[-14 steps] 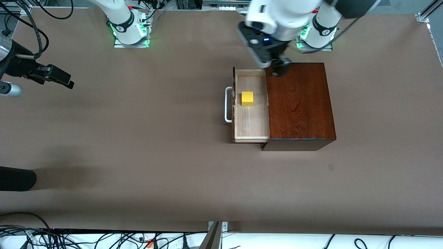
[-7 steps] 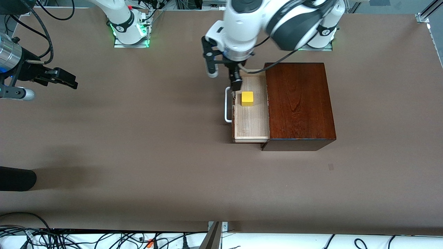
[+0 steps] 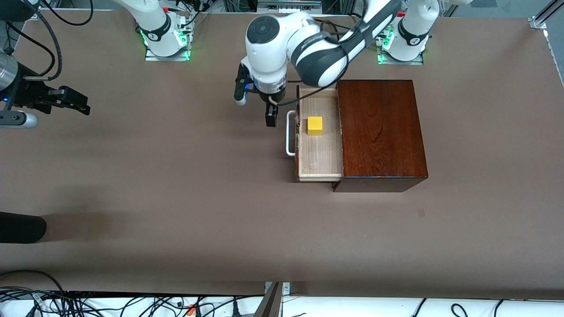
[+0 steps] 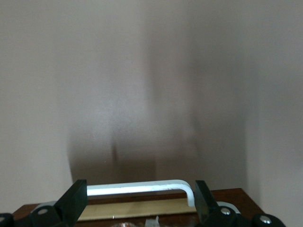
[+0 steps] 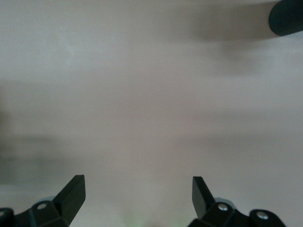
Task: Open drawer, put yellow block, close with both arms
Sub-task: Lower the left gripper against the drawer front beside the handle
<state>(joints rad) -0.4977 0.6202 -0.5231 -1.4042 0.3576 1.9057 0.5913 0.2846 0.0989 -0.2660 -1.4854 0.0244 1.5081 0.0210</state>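
Note:
The drawer stands pulled out of the dark mahogany box, toward the right arm's end of the table. The yellow block lies in its pale tray. My left gripper is open and empty, just in front of the white handle, apart from it. In the left wrist view my left gripper is wide open, with the handle showing between the fingers. My right gripper waits at the right arm's end of the table, and the right wrist view shows it open and empty over bare table.
A dark rounded object juts in at the right arm's end of the table, nearer to the front camera; it also shows in the right wrist view. Cables lie along the near edge.
My left arm swung from over the box's corner, across the open drawer, to in front of the handle. My right gripper shifted slightly. The block and drawer did not move.

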